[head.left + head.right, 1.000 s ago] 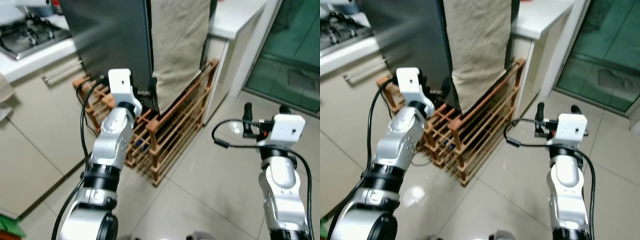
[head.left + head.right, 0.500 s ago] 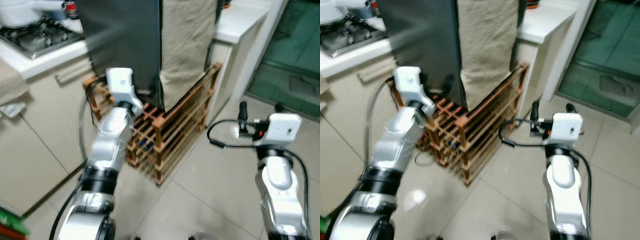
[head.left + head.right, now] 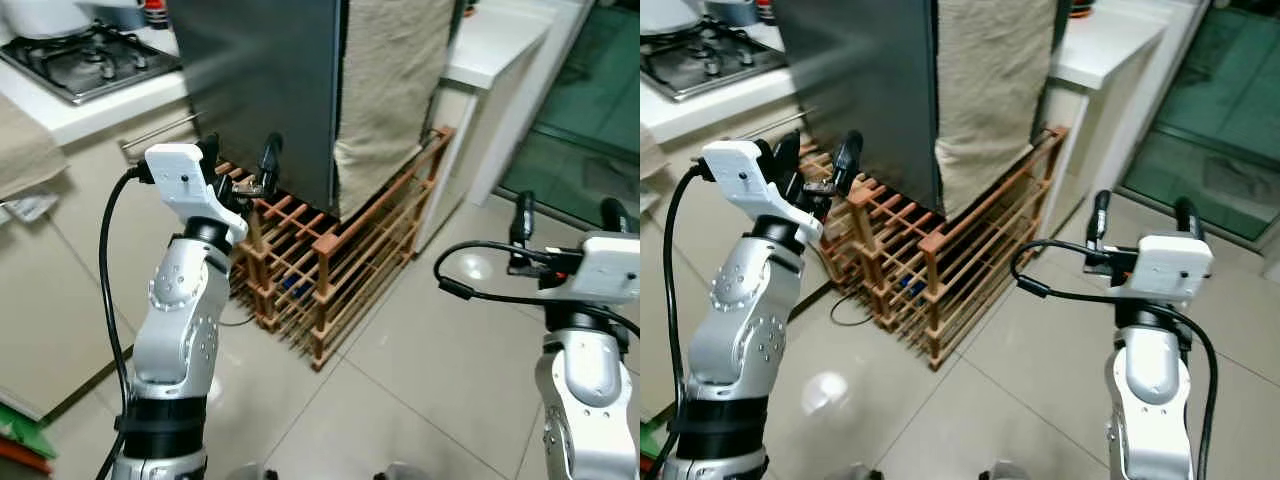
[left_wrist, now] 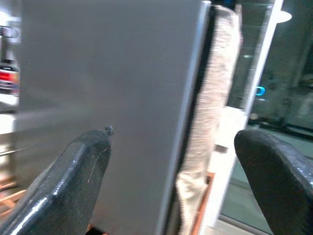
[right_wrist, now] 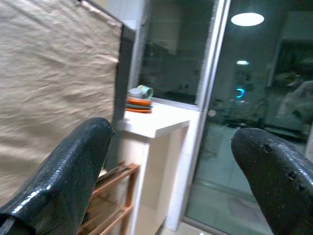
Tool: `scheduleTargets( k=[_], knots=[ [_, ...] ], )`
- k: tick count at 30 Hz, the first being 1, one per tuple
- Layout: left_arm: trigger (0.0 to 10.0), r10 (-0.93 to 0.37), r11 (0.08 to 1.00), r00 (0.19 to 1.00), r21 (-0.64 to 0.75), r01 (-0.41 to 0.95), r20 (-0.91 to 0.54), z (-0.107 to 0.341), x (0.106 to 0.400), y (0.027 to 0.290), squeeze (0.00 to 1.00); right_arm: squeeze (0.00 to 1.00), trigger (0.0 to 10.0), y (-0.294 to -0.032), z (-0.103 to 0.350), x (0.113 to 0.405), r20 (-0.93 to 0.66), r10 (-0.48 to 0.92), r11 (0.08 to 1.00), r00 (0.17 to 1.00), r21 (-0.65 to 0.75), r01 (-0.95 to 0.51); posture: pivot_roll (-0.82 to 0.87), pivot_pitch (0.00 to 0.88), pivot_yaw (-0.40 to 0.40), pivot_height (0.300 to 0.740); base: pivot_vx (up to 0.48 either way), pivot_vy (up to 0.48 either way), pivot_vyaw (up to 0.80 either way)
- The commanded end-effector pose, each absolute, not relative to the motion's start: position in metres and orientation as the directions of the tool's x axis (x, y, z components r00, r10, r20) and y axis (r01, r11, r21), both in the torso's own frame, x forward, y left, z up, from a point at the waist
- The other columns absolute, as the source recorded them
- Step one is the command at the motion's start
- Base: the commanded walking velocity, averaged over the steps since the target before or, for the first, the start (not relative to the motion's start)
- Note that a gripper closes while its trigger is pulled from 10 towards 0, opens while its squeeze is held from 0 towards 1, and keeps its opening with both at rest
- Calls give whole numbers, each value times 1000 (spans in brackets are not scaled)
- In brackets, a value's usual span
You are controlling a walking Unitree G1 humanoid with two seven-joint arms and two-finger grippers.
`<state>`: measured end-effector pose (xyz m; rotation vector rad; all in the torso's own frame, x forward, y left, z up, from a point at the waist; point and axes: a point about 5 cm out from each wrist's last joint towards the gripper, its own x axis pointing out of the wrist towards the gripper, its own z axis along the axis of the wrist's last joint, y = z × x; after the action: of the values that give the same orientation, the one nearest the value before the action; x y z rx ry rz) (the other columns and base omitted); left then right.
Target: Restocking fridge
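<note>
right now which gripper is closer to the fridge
The left gripper: it is raised with open fingers just in front of the grey fridge, above the wooden rack. The right gripper hovers open over the floor, well away.

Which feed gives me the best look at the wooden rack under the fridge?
The right eye view: the wooden rack shows nearly whole below the fridge. The left eye view matches it. Both wrist views catch just a corner of it.

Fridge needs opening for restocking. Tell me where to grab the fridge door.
Probably the fridge door's free vertical edge beside the beige cloth. No handle is visible. Bring the open left gripper in from the cloth side and hook a finger behind that edge.
</note>
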<state>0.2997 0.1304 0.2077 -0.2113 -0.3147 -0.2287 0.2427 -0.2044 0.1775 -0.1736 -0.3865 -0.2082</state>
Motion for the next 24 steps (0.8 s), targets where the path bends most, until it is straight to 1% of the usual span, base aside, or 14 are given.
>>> scheduleTargets(
  k=[1, 8, 11, 16, 18, 20, 23, 24],
  knots=[
    [10000, -231, 943, 906, -147, 298, 356, 218, 298, 121, 0, 0, 10000, -205, 182, 248, 397, -167, 963, 902, -131, 236, -124, 0, 14, 711, 480, 0, 0],
    [10000, -270, 931, 894, -140, 337, 357, 222, 303, 111, 0, 0, 10000, -206, 179, 257, 384, -176, 963, 906, -125, 240, -114, 0, 15, 711, 480, 0, 0],
    [10000, -272, 930, 896, -143, 338, 352, 222, 306, 111, 0, 0, 10000, -205, 179, 259, 383, -173, 964, 907, -125, 236, -118, 0, 15, 711, 480, 0, 0],
    [10000, -221, 941, 925, -182, 285, 308, 215, 315, 113, 0, 0, 10000, -205, 177, 263, 363, -149, 968, 920, -137, 211, -132, 0, 10, 711, 474, 0, 0],
    [10000, -208, 940, 932, -202, 274, 297, 215, 318, 113, 0, 0, 10000, -204, 178, 265, 363, -134, 969, 922, -145, 198, -137, 0, 8, 711, 0, 0, 0],
    [10000, -222, 933, 927, -209, 292, 303, 218, 320, 112, 0, 0, 10000, -203, 178, 266, 358, -114, 973, 927, -148, 177, -134, 0, 14, 711, 0, 0, 0],
    [10000, -228, 932, 927, -209, 297, 297, 217, 322, 112, 0, 0, 10000, -204, 172, 267, 344, -118, 974, 932, -145, 177, -128, 0, 20, 711, 0, 0, 0],
    [10000, -230, 930, 929, -216, 298, 290, 217, 325, 113, 0, 0, 10000, -205, 166, 270, 320, -139, 975, 937, -121, 186, -120, 0, 29, 711, 0, 0, 0]
  ],
)
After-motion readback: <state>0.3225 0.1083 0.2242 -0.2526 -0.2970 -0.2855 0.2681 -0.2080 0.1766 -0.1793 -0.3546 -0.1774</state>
